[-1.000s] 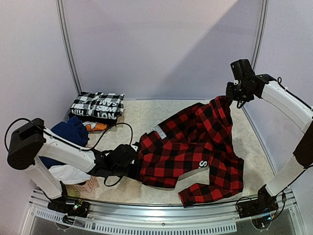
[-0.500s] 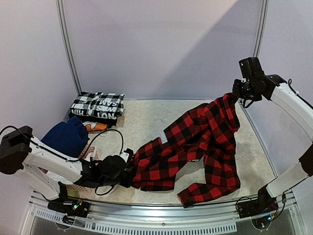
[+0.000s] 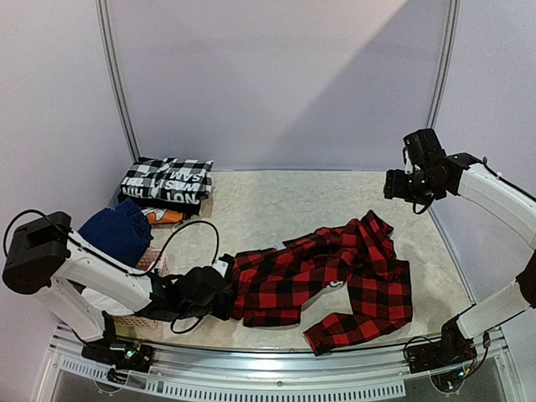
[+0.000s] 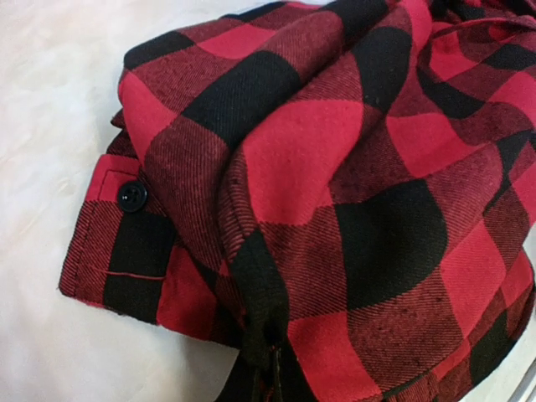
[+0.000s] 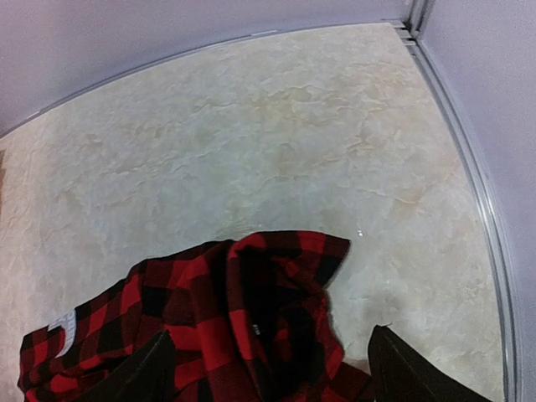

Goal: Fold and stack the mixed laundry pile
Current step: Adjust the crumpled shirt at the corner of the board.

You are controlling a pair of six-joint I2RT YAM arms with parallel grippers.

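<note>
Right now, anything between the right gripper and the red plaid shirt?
Nothing visible. The right gripper hangs open above the red plaid shirt, over its far-right corner, with only air between them. The left gripper is shut on the shirt's near-left edge.

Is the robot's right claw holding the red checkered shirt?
No, the right claw stands open up in the air, and the red checkered shirt lies on the table below it.

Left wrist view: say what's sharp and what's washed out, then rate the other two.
Left wrist: shirt and button crisp, table bleached pale. Right wrist: soft overall, fingers dark blurs at the bottom, rail bowed by the lens. Top: even light, diagonal shadow across the back wall.
</note>
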